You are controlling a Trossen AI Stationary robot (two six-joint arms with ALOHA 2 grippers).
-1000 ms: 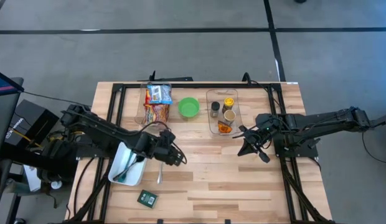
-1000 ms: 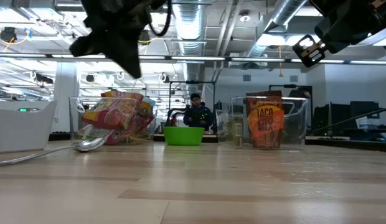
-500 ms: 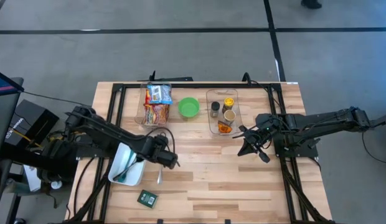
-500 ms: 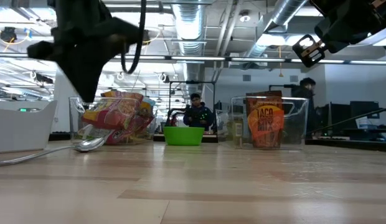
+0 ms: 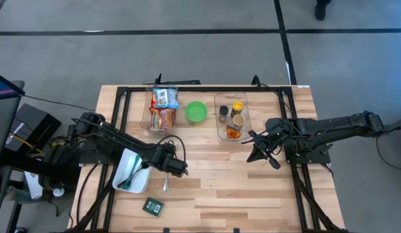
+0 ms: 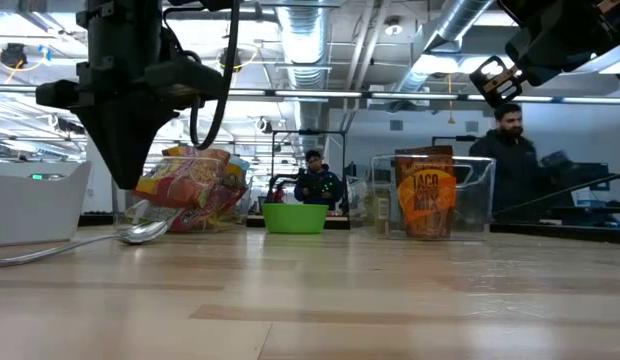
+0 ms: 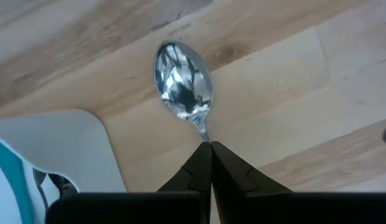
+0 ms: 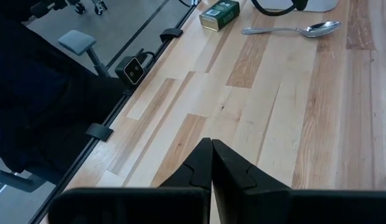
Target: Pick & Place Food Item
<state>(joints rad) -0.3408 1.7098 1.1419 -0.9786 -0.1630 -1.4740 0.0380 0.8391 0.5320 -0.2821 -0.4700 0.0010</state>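
Left gripper, clenched and empty, is hung over the spoon near the table's front-left, probably lining up; food packets are kept in the far-edge bin; right gripper, clenched, is parked right.

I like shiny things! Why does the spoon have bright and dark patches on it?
Left wrist view: the spoon bowl works like a curved mirror, showing bright lights and dark shapes from overhead, all bent out of shape. Low view: the spoon bowl glints too, and the ceiling lamps glow bright.
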